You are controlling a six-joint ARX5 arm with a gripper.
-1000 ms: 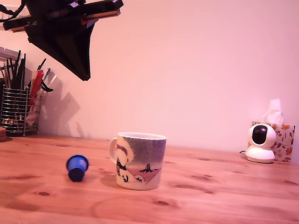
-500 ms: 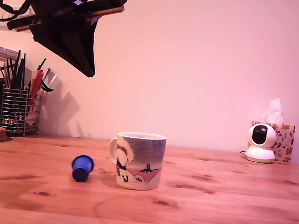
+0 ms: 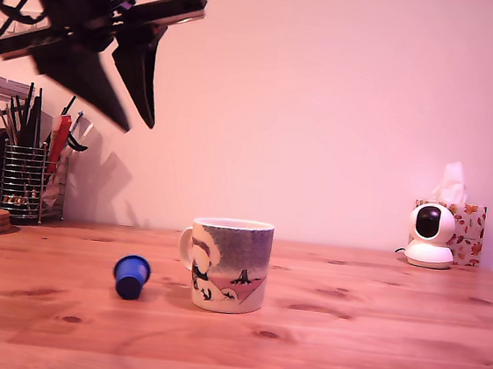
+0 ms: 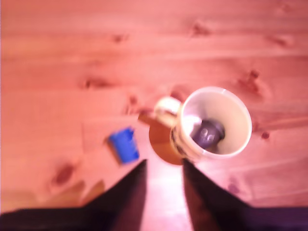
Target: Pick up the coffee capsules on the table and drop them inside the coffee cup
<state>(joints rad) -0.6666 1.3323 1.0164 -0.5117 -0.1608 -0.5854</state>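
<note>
Jaws that stood closed together half a second ago are now spread apart on the gripper [image 3: 116, 122], which hangs empty high above the table [image 3: 371, 339], up and toward the exterior view's left of the coffee cup [image 3: 229, 265]. One dark capsule [image 4: 208, 133] already lies inside that mug, as the wrist view shows. The blue capsule [image 3: 131, 275] lies tipped on the wood just beside the cup's handle side, having rocked slightly between frames. Judging by the opened fingers [image 3: 143, 77], the arm is readying to descend on this remaining pod.
</note>
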